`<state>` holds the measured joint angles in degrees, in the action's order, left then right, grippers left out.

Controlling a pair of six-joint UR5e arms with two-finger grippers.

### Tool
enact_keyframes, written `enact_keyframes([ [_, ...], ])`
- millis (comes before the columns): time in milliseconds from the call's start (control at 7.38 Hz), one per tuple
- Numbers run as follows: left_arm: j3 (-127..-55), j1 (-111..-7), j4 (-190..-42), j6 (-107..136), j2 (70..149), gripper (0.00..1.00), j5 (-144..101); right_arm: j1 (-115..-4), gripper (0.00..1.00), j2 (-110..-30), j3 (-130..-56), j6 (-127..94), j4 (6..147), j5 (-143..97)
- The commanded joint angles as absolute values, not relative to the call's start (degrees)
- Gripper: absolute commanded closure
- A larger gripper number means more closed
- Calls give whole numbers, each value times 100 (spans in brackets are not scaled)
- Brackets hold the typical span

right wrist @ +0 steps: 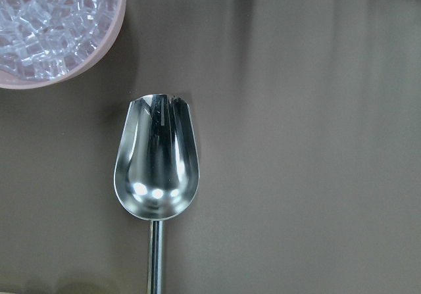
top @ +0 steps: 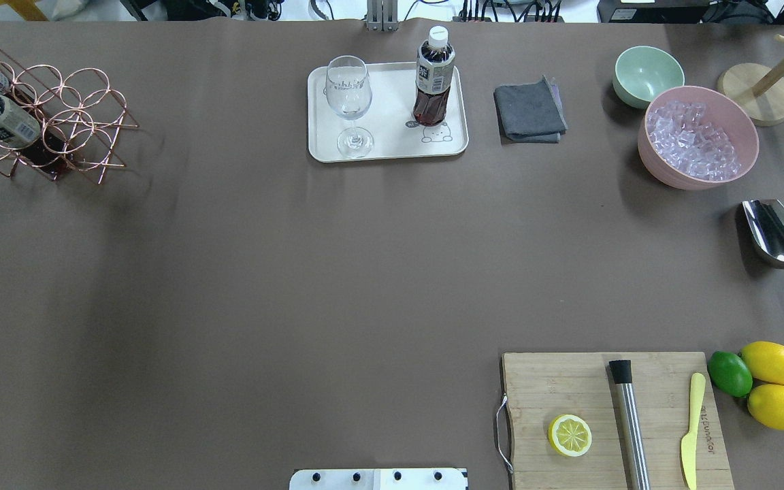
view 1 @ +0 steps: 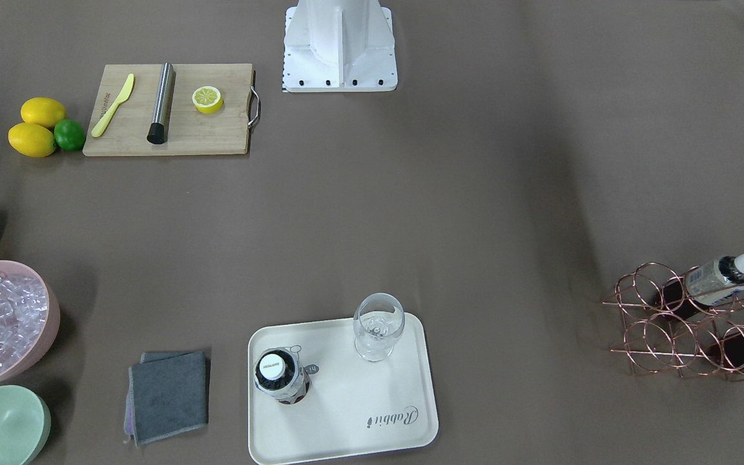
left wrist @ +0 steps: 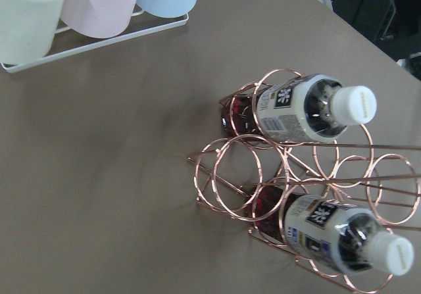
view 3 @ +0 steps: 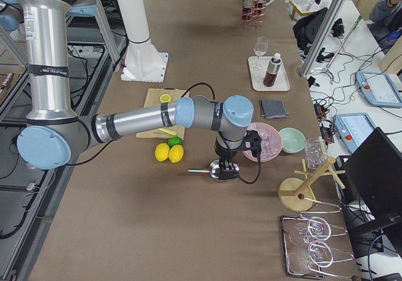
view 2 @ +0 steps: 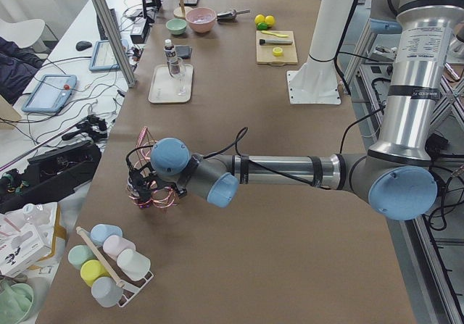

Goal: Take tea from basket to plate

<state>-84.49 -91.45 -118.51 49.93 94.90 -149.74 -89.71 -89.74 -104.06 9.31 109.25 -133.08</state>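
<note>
One tea bottle (view 1: 281, 378) stands upright on the cream plate (view 1: 359, 413), also seen in the overhead view as tea (top: 434, 78) on the plate (top: 392, 139). Two more tea bottles (left wrist: 302, 110) (left wrist: 335, 231) lie in the rings of the copper wire basket (left wrist: 230, 182), at the table's left end (top: 79, 116). My left gripper (view 2: 141, 185) hangs right over the basket; it shows only in the left side view, so I cannot tell its state. My right gripper (view 3: 227, 166) hovers above the metal scoop (right wrist: 156, 169); I cannot tell its state either.
A wine glass (view 1: 378, 326) shares the plate. Near it lie a grey cloth (view 1: 168, 394), a pink bowl of ice (view 1: 0, 320) and a pale green bowl (view 1: 0, 426). A cutting board (top: 610, 415) carries a lemon half, muddler and knife. Pastel cups on a rack (left wrist: 99, 4) sit beside the basket.
</note>
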Motion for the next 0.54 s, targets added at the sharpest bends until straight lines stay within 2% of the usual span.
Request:
enact_keyframes([
  [0,-8578,-9088,-11072,3118,9220,3,-14397,-8965,1,-8965,-10424,697,10934,-13324],
  [406,-9482,-9123,-7710,790,9604,3,-13265,-8930,1,-8877,-10415,431,10934,-13412],
])
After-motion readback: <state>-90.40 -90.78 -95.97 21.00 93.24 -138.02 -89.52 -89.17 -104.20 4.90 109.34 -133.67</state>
